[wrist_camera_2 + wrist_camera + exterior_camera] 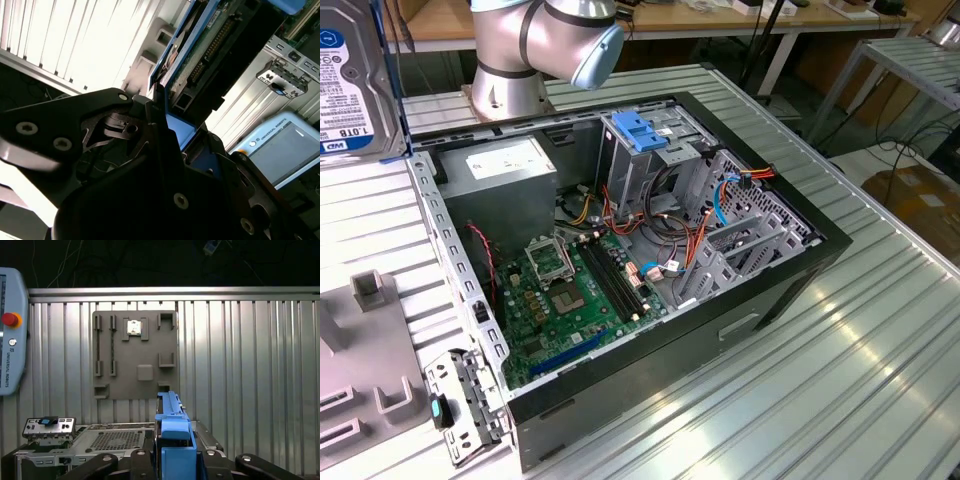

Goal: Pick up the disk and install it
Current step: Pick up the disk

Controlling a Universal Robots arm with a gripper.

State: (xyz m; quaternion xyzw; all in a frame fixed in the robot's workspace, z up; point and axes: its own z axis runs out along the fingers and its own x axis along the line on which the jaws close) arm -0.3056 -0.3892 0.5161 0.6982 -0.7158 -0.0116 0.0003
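Open room: the computer case [650, 300] lies on its side on the ribbed metal surface [840, 360] with the side panel off, its black rim open upward. The surface on the exterior view's right of the case is bare. On the exterior view's left a grey fixture plate [370, 340] lies flat, with a small metal bracket [470, 400] just beside the case's near corner.

Case contents:
- The grey power supply box [505, 175] sits in the far corner on the exterior view's left.
- The green motherboard [570, 300] lies on the floor of the case.
- The upright metal drive cage [650, 165] has a blue handle [640, 130] on top.
- Loose red, orange and blue cables [690, 250] run between cage and board.

The hand [175, 460] is clamped on the disk [170, 412]. In both wrist views its dark fingers [150, 120] press the blue side rails. The disk stands on edge, clear of the surface. Its circuit-board face shows in the second wrist view. In the exterior view the disk shows label side at the upper left, outside the case rim and well apart from the drive cage. A teach pendant [10, 330] lies to the left of the fixture plate in the first wrist view.
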